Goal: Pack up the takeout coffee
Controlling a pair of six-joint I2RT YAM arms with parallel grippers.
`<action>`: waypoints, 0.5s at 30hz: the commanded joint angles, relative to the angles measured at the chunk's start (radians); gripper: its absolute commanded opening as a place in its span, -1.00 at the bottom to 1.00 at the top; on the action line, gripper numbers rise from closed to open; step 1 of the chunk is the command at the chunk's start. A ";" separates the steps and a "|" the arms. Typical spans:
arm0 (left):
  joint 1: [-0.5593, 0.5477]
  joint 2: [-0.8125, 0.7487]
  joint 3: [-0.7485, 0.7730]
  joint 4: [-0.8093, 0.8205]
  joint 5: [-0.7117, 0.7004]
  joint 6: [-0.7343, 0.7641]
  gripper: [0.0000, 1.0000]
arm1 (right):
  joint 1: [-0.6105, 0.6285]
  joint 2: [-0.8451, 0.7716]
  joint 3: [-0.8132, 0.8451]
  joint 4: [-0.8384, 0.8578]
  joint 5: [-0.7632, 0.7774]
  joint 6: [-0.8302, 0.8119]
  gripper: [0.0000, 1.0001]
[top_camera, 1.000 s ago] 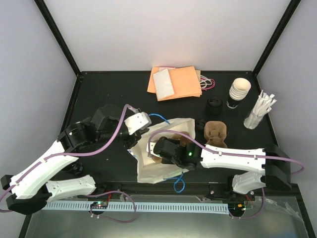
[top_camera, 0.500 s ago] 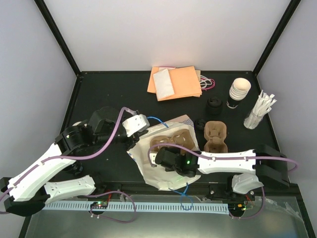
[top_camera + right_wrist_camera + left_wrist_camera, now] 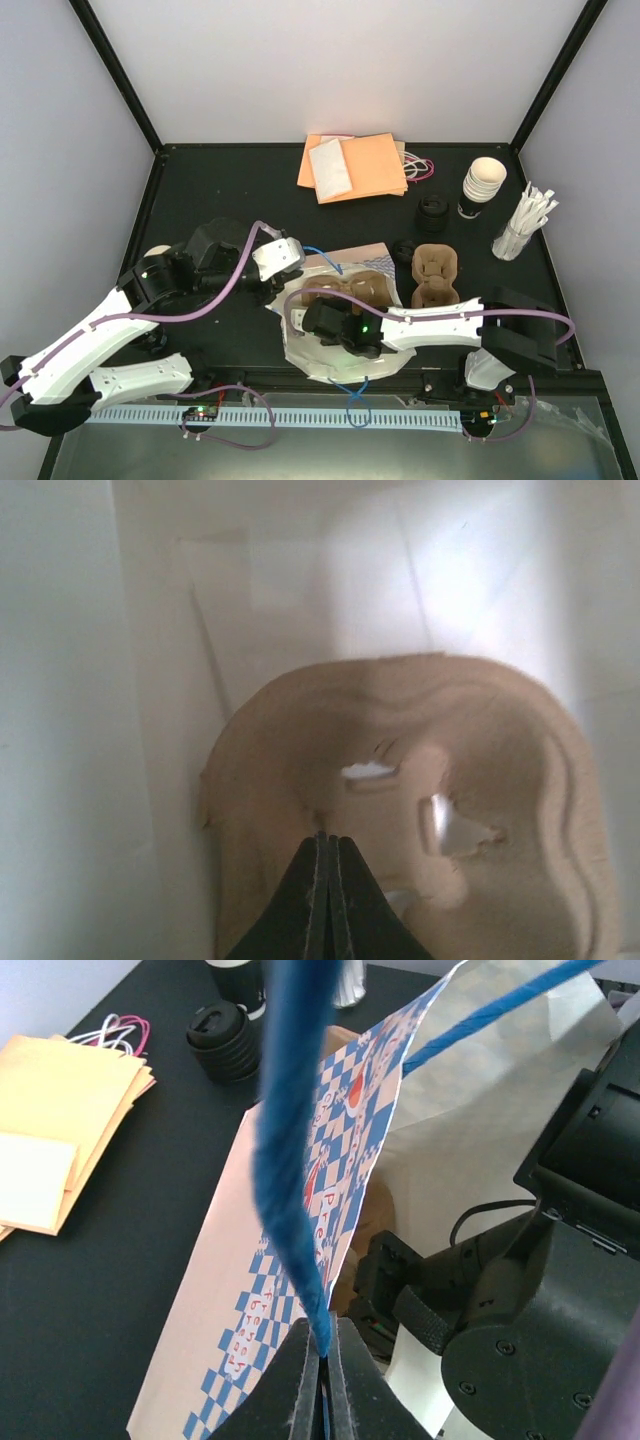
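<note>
Beside the bag (image 3: 300, 355), the takeout coffee (image 3: 404, 248) stands apart from both arms' fingers (image 3: 303, 1390).

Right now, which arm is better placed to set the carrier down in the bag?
Right. The right gripper is inside the bag, shut on nothing over the carrier. The left gripper is busy, shut on the bag's blue handle.

our left arm (image 3: 100, 325) reaches forward and to the right from its base, elbow bent, wrist turned inward. the left gripper (image 3: 322, 1350) has its fingers pinched tight together. our right arm (image 3: 440, 322) stretches low across to the left, nearly level. the right gripper (image 3: 322, 850) is closed too, tips meeting.
</note>
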 commanded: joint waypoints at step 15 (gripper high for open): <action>-0.012 0.028 -0.009 0.026 0.025 0.033 -0.97 | 0.017 -0.176 -0.079 0.084 0.128 0.069 -0.98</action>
